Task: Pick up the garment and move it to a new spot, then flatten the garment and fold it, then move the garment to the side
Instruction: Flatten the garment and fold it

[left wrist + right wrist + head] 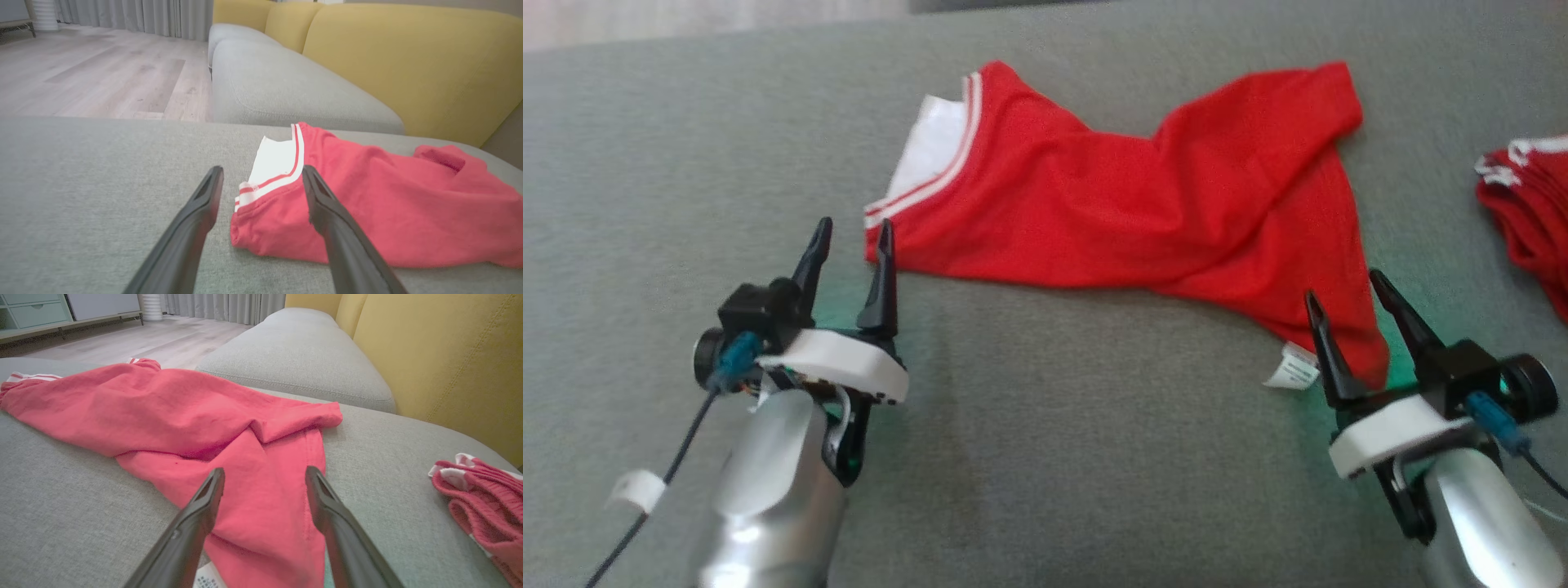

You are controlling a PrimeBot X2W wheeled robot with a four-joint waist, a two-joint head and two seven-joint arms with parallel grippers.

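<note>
left gripper point(855, 223): fingers spread wide, nothing held. The white-striped corner of the garment is seen between them in the left wrist view. Contact with the cloth cannot be told.
right gripper point(1343, 286): fingers spread wide, nothing held. It is poised at the garment's near right corner, just beside the care label.
grey seat cushion point(1045, 457): work surface, with a yellow backrest point(408, 61) behind it.
red garment point(1127, 212): laid lengthwise across the middle of the cushion. The striped band point(947, 159) is at the robot's left. A diagonal ridge and bunched cloth are seen toward the right end.
second red garment point(1531, 212): folded at the far right, well apart, untouched.
care label point(1292, 371): white, sticking out from under the near right corner.
done: placement on the cushion is judged complete.
in hand: flattening is judged under way, since wrinkles and an overlap are left.
left: full flattening, the fold, then the move to the side.
</note>
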